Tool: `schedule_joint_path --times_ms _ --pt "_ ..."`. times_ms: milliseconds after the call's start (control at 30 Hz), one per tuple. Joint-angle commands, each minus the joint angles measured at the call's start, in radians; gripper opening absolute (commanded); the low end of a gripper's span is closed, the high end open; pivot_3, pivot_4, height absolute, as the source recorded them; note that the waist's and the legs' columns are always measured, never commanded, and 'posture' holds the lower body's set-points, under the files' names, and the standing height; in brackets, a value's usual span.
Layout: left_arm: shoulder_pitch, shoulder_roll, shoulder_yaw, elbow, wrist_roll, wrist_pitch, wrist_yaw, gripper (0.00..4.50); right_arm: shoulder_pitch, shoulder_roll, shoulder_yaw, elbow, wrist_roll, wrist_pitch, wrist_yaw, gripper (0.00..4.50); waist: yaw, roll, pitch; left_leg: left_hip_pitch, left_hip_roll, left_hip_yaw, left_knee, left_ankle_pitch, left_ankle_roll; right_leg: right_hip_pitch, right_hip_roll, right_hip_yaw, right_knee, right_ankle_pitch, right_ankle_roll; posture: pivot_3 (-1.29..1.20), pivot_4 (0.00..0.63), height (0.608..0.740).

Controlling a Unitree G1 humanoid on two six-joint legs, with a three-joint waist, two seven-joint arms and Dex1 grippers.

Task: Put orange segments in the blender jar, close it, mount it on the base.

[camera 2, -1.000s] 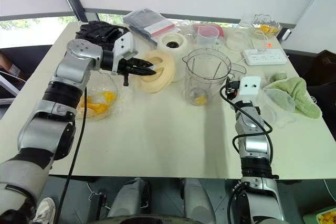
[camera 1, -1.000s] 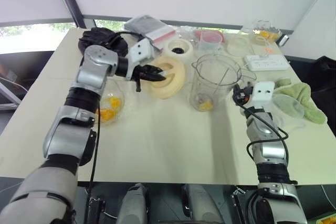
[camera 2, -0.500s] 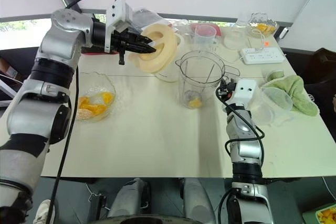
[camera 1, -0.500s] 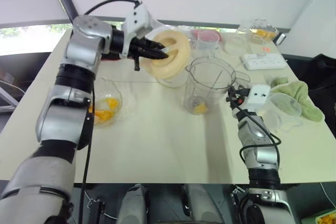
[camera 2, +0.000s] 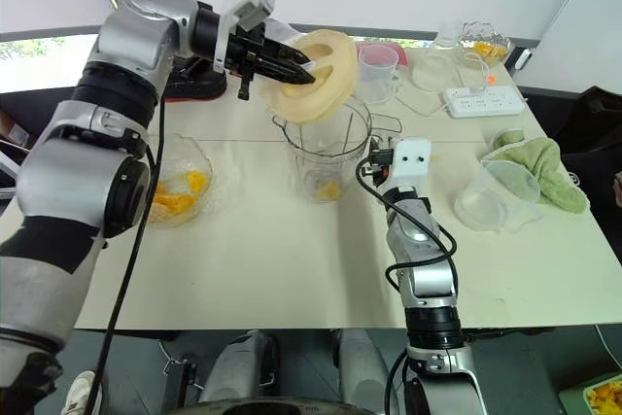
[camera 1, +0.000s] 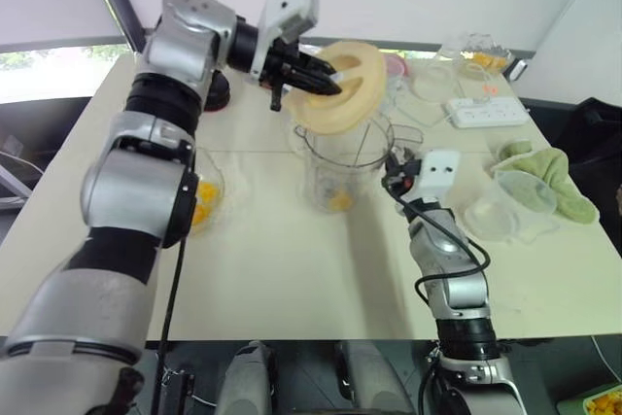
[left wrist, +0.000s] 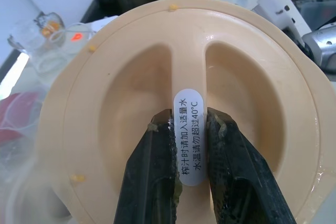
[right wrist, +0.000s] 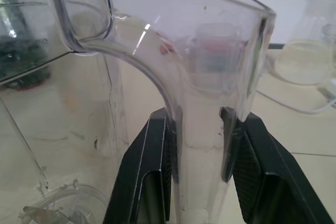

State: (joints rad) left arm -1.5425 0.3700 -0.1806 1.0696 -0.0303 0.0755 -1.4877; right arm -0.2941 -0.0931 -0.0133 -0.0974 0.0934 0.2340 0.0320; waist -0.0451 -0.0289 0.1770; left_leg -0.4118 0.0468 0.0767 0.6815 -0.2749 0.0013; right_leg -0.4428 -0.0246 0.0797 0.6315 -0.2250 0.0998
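Blender jar (camera 2: 321, 157) stands upright on tabletop (camera 2: 292, 259) w/ orange segments (camera 2: 328, 189) at its bottom; my right jaws (right wrist: 202, 145) clamp its handle. My left jaws (left wrist: 181, 145) pinch the centre rib of the cream lid (camera 2: 313, 77), held tilted just above the jar's rim. More segments sit in a clear bowl (camera 2: 175, 191) nr my left side.

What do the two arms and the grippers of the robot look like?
Both arms are made of silver-grey rounded segments with black joints. A black cable runs along each arm. Each wrist carries a white box-shaped camera housing. The left gripper and the right gripper each have two black fingers, flat and tapering toward the tips.
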Motion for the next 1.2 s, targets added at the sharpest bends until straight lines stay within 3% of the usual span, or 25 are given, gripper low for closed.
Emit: schedule_joint_path --times_ms 33,633,867,1200 --pt "-0.059 -0.018 0.001 0.012 0.015 -0.027 -0.011 0.24 -0.013 0.002 0.028 -0.054 -0.033 -0.003 0.000 1.10 0.000 0.000 0.000 0.000 0.000 0.000 0.000 0.000 0.000 0.000 0.000 0.000 0.000 0.000 0.000 0.00 0.150 0.740" --pt "-0.041 -0.030 -0.065 0.002 0.044 0.072 -0.127 0.24 0.005 -0.011 0.029 -0.009 -0.080 0.117 -0.035 1.10 -0.001 0.000 0.000 0.000 0.000 0.000 0.000 0.000 0.000 0.000 0.000 0.000 0.000 0.000 0.000 0.00 0.150 0.740" --pt "0.007 -0.014 -0.177 -0.027 0.047 -0.002 -0.127 0.24 0.018 -0.030 0.029 -0.018 -0.086 0.116 -0.034 1.10 0.002 0.000 0.000 0.000 0.000 -0.001 0.000 0.000 0.000 0.001 0.000 0.000 0.001 0.000 0.000 0.00 0.150 0.740" --pt "0.031 -0.073 -0.180 0.050 0.131 -0.186 -0.090 0.24 0.047 -0.029 0.022 -0.057 -0.091 0.126 -0.052 1.10 0.006 0.000 -0.002 0.003 0.000 -0.001 0.001 0.000 0.000 0.004 -0.001 0.000 0.000 -0.001 -0.001 0.00 0.150 0.740"
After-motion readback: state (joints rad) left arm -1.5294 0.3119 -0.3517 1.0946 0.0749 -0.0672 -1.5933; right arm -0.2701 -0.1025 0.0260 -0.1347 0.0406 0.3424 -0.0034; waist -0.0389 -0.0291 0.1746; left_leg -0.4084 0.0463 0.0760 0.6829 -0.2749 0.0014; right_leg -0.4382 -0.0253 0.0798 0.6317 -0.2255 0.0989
